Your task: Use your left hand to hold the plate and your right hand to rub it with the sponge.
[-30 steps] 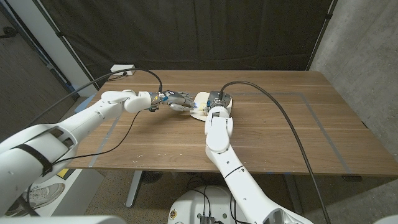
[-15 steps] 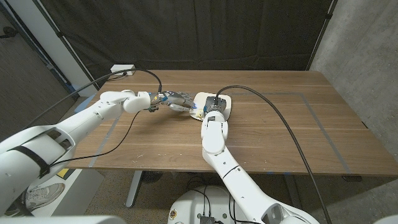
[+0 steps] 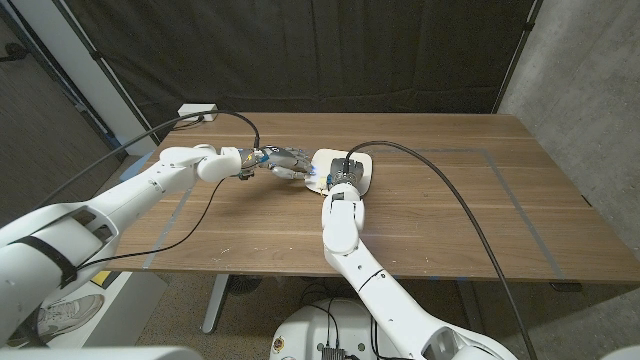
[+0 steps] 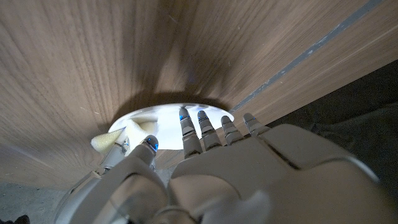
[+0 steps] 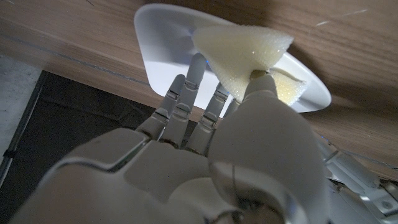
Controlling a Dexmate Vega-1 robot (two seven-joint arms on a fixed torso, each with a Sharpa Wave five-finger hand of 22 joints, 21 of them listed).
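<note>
A white plate [image 3: 364, 163] lies on the wooden table, a little left of its middle toward the back. My left hand [image 3: 285, 160] reaches in from the left and is open at the plate's left edge; in the left wrist view its fingers [image 4: 199, 127] lie on the plate [image 4: 168, 115]. My right hand [image 3: 338, 177] hovers over the plate's right part, its wrist covering much of it. It pinches a pale yellow sponge [image 5: 245, 46] against the plate [image 5: 165, 37], and the sponge [image 4: 134, 132] also shows beside my left thumb.
A white box [image 3: 198, 110] with a black cable sits at the table's back left corner. My right arm's black cable [image 3: 450, 190] loops over the middle of the table. Grey tape lines [image 3: 505, 190] run across the right half.
My right wrist and forearm have shifted a little to the left over the plate with the sponge. The left hand and the plate have stayed put.
</note>
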